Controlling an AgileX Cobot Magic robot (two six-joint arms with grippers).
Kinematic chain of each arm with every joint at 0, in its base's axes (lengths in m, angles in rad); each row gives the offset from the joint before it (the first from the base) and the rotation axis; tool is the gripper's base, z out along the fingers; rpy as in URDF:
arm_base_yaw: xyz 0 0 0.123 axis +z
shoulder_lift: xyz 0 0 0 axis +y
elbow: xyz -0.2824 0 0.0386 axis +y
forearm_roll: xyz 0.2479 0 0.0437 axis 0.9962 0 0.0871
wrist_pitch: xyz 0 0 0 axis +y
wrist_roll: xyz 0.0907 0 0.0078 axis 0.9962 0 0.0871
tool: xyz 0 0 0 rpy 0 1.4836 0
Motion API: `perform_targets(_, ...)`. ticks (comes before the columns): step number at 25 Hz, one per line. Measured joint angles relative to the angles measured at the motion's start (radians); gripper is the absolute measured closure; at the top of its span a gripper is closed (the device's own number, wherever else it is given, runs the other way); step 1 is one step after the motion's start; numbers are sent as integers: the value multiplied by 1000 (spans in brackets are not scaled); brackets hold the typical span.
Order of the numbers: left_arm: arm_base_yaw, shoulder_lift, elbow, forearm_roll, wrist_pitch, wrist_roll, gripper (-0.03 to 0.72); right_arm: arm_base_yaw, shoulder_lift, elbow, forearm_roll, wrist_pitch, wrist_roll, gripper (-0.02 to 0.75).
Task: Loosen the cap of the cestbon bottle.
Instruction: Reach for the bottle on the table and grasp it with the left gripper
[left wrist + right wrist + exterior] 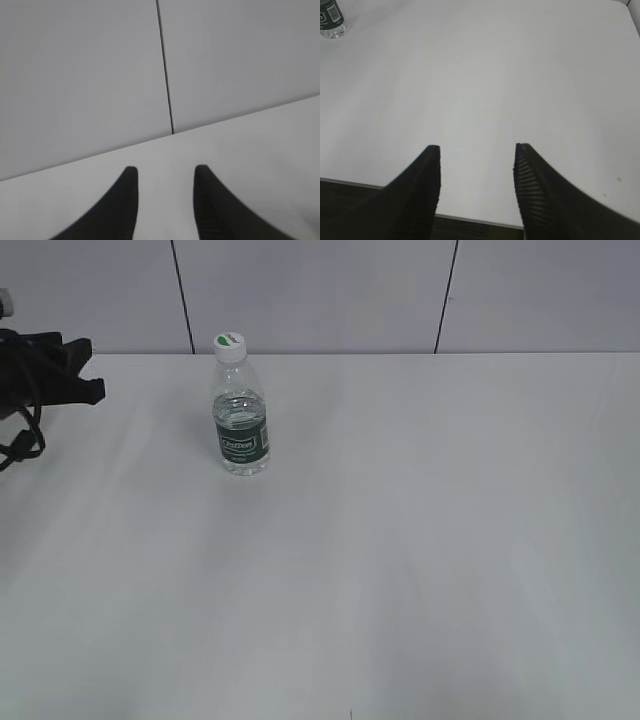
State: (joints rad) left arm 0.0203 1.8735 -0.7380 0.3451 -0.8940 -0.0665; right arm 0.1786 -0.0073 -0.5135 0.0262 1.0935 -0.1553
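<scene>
The cestbon bottle (241, 420) stands upright on the white table at the back left, clear with a dark green label. Its white cap (229, 346) with a green mark sits on top. The bottle's base also shows at the top left of the right wrist view (331, 20). My left gripper (165, 172) is open and empty, facing the back wall; its arm shows at the far left of the exterior view (50, 370), left of the bottle. My right gripper (477, 148) is open and empty over the table's near edge, far from the bottle. It is out of the exterior view.
The white table (400, 540) spreads wide around the bottle. A grey panelled wall (320, 290) with dark seams runs behind it. The table's near edge (470, 220) lies under my right gripper. Black cables hang by the left arm (20, 440).
</scene>
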Motion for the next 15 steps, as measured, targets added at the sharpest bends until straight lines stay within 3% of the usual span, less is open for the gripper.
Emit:
perform_targets(4,0,61,-78,60,-3,-35,442,0,0,0,-1,0,0,370)
perform_targets(15,1,207,-311,531,70,-384,442,0,0,0,-2,0,0,370)
